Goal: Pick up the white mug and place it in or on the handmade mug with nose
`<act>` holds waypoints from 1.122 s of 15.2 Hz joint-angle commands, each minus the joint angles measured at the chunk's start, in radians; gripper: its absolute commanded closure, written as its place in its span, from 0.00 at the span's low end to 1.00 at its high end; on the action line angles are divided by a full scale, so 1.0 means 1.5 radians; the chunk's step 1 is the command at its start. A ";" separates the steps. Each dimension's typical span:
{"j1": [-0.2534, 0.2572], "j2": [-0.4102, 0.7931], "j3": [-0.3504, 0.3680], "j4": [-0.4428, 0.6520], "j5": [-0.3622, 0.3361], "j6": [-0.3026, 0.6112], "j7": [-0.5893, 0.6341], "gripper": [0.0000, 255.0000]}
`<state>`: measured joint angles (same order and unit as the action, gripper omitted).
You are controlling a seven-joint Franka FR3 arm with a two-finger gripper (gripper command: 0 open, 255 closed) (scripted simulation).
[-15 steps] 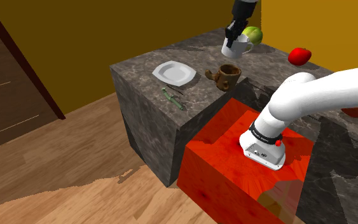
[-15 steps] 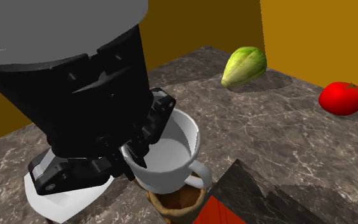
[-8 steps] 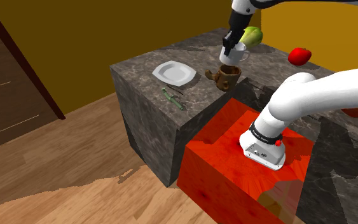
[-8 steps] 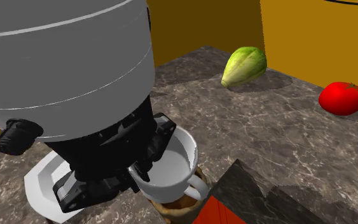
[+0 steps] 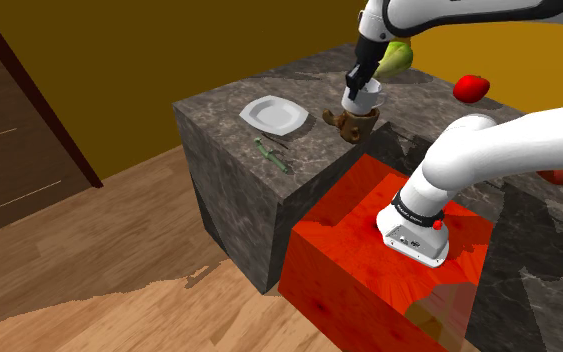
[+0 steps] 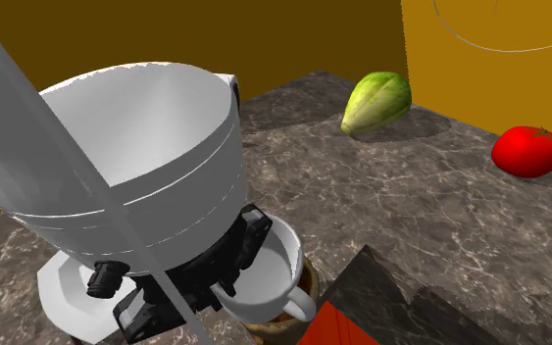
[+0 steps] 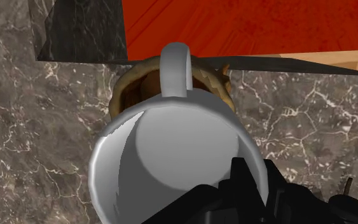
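Sank since a second ago, black two-finger gripper (image 5: 355,86) clenched on the rim of the glossy white handled mug (image 5: 362,98), at twelve o'clock of the lumpy brown handmade mug (image 5: 350,124), just over its mouth. Seemed mid-placing; needed next a slight descent, then release.

No legible text, label, brand, number or sign in any view. Nothing to read on any surface shown.
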<state>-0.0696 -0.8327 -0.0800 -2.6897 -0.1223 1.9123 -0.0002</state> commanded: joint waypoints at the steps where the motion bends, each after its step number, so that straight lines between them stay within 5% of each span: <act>1: 0.000 0.001 0.000 -0.005 0.000 0.006 0.001 1.00; 6: 0.000 0.001 0.000 -0.005 0.000 0.007 0.001 1.00; 7: 0.000 0.001 0.000 -0.005 0.000 0.006 0.001 0.00; 12: 0.000 0.001 0.000 -0.005 0.000 0.007 0.001 0.00; 17: 0.004 -0.008 0.009 0.074 0.009 -0.082 -0.001 0.00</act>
<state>-0.0640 -0.8380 -0.0685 -2.5898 -0.1111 1.8086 -0.0010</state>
